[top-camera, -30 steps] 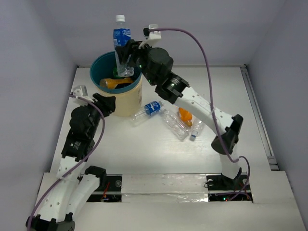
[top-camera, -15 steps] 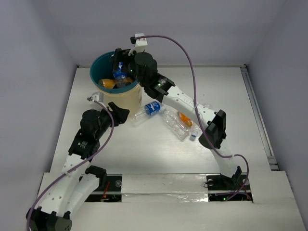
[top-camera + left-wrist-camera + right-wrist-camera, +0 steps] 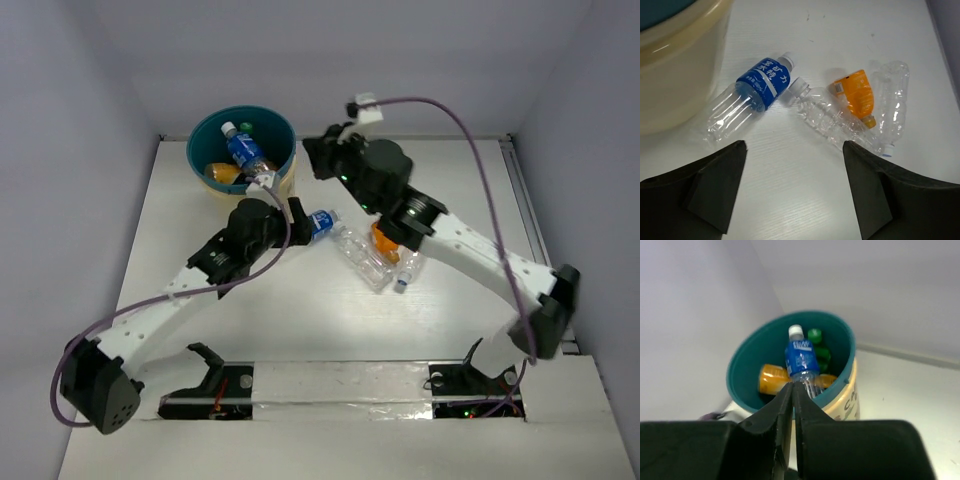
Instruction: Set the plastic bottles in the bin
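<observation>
The bin (image 3: 284, 168) stands at the back left, cream outside and teal inside. In it lie a blue-label bottle (image 3: 801, 357), a green bottle (image 3: 817, 347) and an orange bottle (image 3: 772, 379). My right gripper (image 3: 312, 157) hangs just right of the bin's rim, shut and empty (image 3: 792, 386). On the table lie a blue-label bottle (image 3: 757, 95), a clear bottle (image 3: 827, 117), an orange bottle (image 3: 857, 95) and another clear bottle (image 3: 892, 107). My left gripper (image 3: 795, 146) is open just short of the blue-label bottle (image 3: 318, 223), holding nothing.
The bin's cream wall (image 3: 675, 65) is close on the left of my left gripper (image 3: 292, 224). Grey walls close in the table at the back and on both sides. A rail (image 3: 535, 250) runs along the table's right edge.
The right gripper let the blue-label bottle drop into the bin, drew back to the right and shut. The left arm reached forward to the bottles on the table and opened wider.
</observation>
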Robot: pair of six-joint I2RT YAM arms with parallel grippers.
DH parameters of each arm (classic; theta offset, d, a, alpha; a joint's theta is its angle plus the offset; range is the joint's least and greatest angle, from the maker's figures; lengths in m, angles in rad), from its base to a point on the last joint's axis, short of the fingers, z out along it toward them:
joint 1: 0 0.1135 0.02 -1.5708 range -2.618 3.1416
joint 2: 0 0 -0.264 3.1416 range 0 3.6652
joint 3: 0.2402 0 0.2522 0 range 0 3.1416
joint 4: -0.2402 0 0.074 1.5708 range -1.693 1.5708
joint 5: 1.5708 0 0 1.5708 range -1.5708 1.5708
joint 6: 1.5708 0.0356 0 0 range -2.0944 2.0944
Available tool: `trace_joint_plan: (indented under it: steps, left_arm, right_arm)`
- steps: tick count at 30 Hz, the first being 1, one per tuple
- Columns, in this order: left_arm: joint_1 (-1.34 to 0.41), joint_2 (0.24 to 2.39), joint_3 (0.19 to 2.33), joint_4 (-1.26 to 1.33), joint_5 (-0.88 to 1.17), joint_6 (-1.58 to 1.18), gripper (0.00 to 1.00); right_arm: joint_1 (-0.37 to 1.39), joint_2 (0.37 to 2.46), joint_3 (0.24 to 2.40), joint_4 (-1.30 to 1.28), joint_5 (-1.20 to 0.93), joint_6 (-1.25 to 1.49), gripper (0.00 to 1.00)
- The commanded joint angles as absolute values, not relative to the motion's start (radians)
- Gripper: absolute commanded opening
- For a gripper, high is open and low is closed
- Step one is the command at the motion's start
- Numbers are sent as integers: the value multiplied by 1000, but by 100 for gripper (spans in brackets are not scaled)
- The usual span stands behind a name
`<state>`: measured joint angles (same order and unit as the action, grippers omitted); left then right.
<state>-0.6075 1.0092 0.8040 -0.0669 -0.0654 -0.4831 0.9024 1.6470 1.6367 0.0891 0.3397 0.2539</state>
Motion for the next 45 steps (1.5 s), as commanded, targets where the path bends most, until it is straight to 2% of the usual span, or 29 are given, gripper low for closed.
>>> trace_joint_plan:
  steps: [1, 2, 8, 14, 19, 20, 21, 24, 25, 31, 35, 38, 41, 42, 45]
  left_arm:
    - [-666, 1150, 920, -48, -190, -390, 77]
    - [-666, 1182, 939, -48, -207, -390, 77]
    - [-690, 1425, 1090, -86, -279, -299, 81]
    - [-690, 1601, 1201, -146, -334, -247, 82]
    - [-690, 1703, 1256, -167, -385, -221, 85]
    - [-690, 1730, 1261, -169, -388, -221, 86]
    - [-690, 1742, 1262, -166, -391, -221, 87]
    - [-690, 1789, 1273, -161, -399, -225, 87]
    - [-690, 1799, 1275, -157, -394, -227, 87]
    - [-690, 1850, 1246, -146, -359, -262, 86]
    - [-690, 1832, 1187, -137, -327, -313, 85]
    - [-690, 1792, 1115, -109, -307, -339, 76]
    - [-690, 1728, 1037, -75, -285, -376, 53]
    - [-690, 1708, 1020, -66, -281, -394, 39]
    - [-690, 1611, 954, -55, -246, -414, 36]
  right_arm:
    - [858, 1348, 1408, 195, 354, 280, 9]
    - [857, 1347, 1341, 195, 354, 296, 9]
    - [793, 1001, 941, 92, 345, 425, 9]
    - [793, 838, 752, 23, 273, 537, 10]
    - [793, 799, 631, 55, 218, 587, 12]
    - [793, 799, 623, 49, 215, 589, 19]
    - [793, 801, 617, 46, 215, 589, 19]
    - [793, 821, 615, 5, 210, 584, 48]
    - [793, 827, 614, 3, 209, 583, 53]
    - [793, 893, 615, -46, 232, 581, 77]
    - [793, 966, 643, -67, 248, 571, 87]
    - [784, 1026, 690, -81, 252, 554, 90]
    - [756, 1106, 738, -84, 227, 531, 90]
    - [747, 1145, 752, -86, 216, 523, 89]
    - [718, 1199, 810, -110, 183, 485, 88]
